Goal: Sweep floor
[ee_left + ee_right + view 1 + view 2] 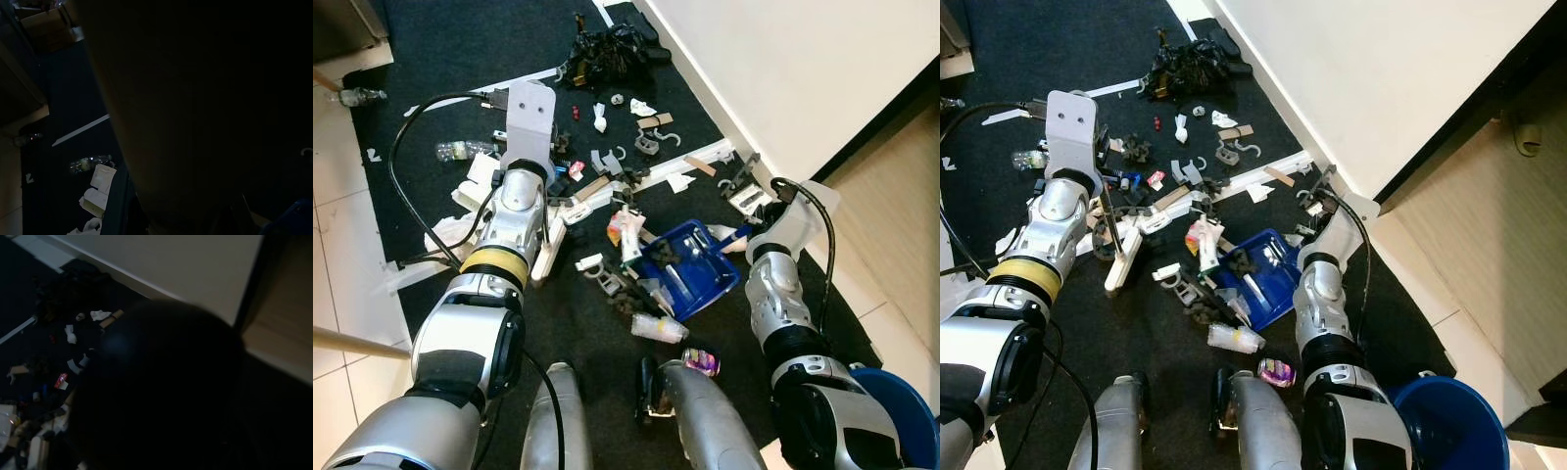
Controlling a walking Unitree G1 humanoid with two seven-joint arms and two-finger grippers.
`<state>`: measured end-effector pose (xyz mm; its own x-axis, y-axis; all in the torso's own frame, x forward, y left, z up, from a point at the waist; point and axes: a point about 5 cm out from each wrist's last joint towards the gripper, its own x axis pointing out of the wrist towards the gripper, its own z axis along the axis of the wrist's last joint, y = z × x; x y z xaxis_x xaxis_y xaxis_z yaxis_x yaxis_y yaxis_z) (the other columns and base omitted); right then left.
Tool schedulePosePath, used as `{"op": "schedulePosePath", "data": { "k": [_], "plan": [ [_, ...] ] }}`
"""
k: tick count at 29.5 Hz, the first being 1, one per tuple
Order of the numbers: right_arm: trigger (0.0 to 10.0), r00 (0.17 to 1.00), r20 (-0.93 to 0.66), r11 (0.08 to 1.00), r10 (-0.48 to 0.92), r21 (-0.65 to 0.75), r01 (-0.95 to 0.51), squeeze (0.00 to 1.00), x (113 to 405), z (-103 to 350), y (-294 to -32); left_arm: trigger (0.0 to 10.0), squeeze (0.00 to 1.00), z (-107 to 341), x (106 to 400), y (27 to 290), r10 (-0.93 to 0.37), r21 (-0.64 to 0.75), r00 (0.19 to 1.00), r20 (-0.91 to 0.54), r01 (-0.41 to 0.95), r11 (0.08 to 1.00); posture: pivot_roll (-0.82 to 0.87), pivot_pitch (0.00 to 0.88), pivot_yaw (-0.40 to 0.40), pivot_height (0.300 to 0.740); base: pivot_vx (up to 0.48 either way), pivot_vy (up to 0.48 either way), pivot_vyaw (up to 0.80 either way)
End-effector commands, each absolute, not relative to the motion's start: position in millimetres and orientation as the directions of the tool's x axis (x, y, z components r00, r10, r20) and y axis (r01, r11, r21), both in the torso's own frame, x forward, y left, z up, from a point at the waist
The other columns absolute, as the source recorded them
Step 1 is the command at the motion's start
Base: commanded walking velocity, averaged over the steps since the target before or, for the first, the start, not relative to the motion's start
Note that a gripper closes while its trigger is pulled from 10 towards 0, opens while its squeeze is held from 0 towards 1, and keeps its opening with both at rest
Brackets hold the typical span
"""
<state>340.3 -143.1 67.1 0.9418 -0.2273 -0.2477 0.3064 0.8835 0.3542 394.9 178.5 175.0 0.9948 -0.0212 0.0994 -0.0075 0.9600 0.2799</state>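
No brand, label or writing can be read on any of the litter. The left gripper [1108,211] is seen reaching over a dark mat [450,59], near the long pale head of a broom whose handle runs up to it; whether its fingers are apart, together or clamped on the handle cannot be told, since the white wrist mount hides them. The right gripper [1317,191] is held well up beside a blue dustpan [690,269], close to the white wall's skirting — its fingers are likewise covered by its own wrist housing, so their state cannot be told.

The dustpan rests on the mat between the two arms and holds a few small scraps of dark and pale debris. A blue bucket [1449,426] stands at the robot's right side; its contents cannot be made out. Litter is scattered across the mat: a crumpled black bag [607,49] near the wall, a clear plastic bottle [460,149], a squashed clear cup [658,328] and a crushed can [701,361] near the robot's feet. Both wrist views are very dark.
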Motion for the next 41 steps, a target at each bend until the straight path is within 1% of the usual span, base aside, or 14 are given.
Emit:
{"op": "schedulePosePath", "data": {
  "k": [1,5,7,11,12,15,20,26,28,31,34,35,38,41],
  "plan": [
    [10.0,0.895,-0.424,0.822,-0.137,0.456,0.342,0.00,322.4,35.2,-117.8,10.0,0.00,179.8,396.5,172.9,-0.043,0.286,0.991,0.125,0.006,0.958,0.07,0.227,-0.032,0.740,0.000,0.000,0.00],
    [10.0,0.875,-0.462,0.796,-0.143,0.471,0.379,0.00,319.2,30.8,-115.8,10.0,0.00,178.2,396.4,171.9,-0.045,0.287,0.992,0.120,0.008,0.958,0.07,0.224,-0.032,0.740,0.000,0.000,0.00],
    [10.0,0.879,-0.452,0.826,-0.152,0.430,0.364,0.00,318.3,30.4,-116.6,10.0,0.00,177.8,396.4,170.3,-0.052,0.293,0.991,0.119,0.015,0.956,0.07,0.222,-0.033,0.740,0.000,0.000,0.00],
    [10.0,0.937,-0.298,0.947,-0.181,0.203,0.247,0.00,322.9,44.0,-122.4,10.0,0.00,176.3,395.7,166.6,-0.069,0.320,0.990,0.121,0.027,0.947,0.07,0.219,-0.033,0.740,0.000,0.000,0.00],
    [10.0,0.937,-0.298,0.947,-0.181,0.203,0.247,0.00,322.9,44.0,-122.4,10.0,0.00,176.3,395.7,166.6,-0.069,0.320,0.990,0.121,0.027,0.947,0.07,0.219,-0.033,0.740,0.000,0.000,0.00],
    [10.0,0.974,-0.189,0.991,-0.126,0.013,0.131,0.00,324.8,53.2,-117.8,10.0,0.00,173.1,394.6,160.3,-0.088,0.336,0.989,0.120,0.043,0.941,0.06,0.222,-0.030,0.740,0.000,0.000,0.00],
    [10.0,0.974,-0.201,0.993,-0.109,-0.071,0.097,0.00,323.2,49.0,-117.9,10.0,0.00,171.4,394.0,152.6,-0.116,0.349,0.986,0.121,0.067,0.935,0.06,0.222,-0.030,0.740,0.000,0.000,0.00],
    [10.0,0.931,-0.286,0.974,-0.226,-0.077,0.213,0.00,318.6,36.8,-135.0,10.0,0.00,172.6,394.1,148.1,-0.137,0.358,0.982,0.127,0.083,0.930,0.06,0.221,-0.029,0.740,0.000,0.000,0.00],
    [10.0,0.931,-0.286,0.974,-0.226,-0.077,0.213,0.00,318.6,36.8,-135.0,10.0,0.00,172.6,394.1,148.1,-0.137,0.358,0.982,0.127,0.083,0.930,0.06,0.221,-0.029,0.740,0.000,0.000,0.00],
    [10.0,0.913,-0.292,0.958,-0.284,-0.114,0.261,0.00,316.7,33.4,-149.0,10.0,0.00,173.3,394.2,147.8,-0.142,0.364,0.982,0.129,0.086,0.927,0.07,0.220,-0.027,0.740,0.000,0.000,0.00],
    [10.0,0.886,-0.248,0.917,-0.392,-0.177,0.356,0.00,316.2,37.4,-179.5,10.0,0.00,175.6,394.7,147.5,-0.149,0.372,0.979,0.136,0.089,0.924,0.07,0.216,-0.025,0.740,0.000,0.000,0.00],
    [10.0,0.886,-0.248,0.917,-0.392,-0.177,0.356,0.00,316.2,37.4,-179.5,10.0,0.00,175.6,394.7,147.5,-0.149,0.372,0.979,0.136,0.089,0.924,0.07,0.216,-0.025,0.740,0.000,0.000,0.00],
    [10.0,0.849,-0.232,0.878,-0.474,-0.193,0.437,0.00,314.2,40.0,-201.4,10.0,0.00,176.4,394.8,147.5,-0.152,0.373,0.978,0.139,0.091,0.923,0.07,0.216,-0.024,0.740,0.000,0.000,0.00],
    [10.0,0.838,-0.236,0.869,-0.492,-0.191,0.457,0.00,313.1,39.6,-205.6,10.0,0.00,176.4,394.8,147.4,-0.153,0.372,0.978,0.140,0.091,0.924,0.07,0.216,-0.024,0.740,0.000,0.000,0.00]
  ]
}}
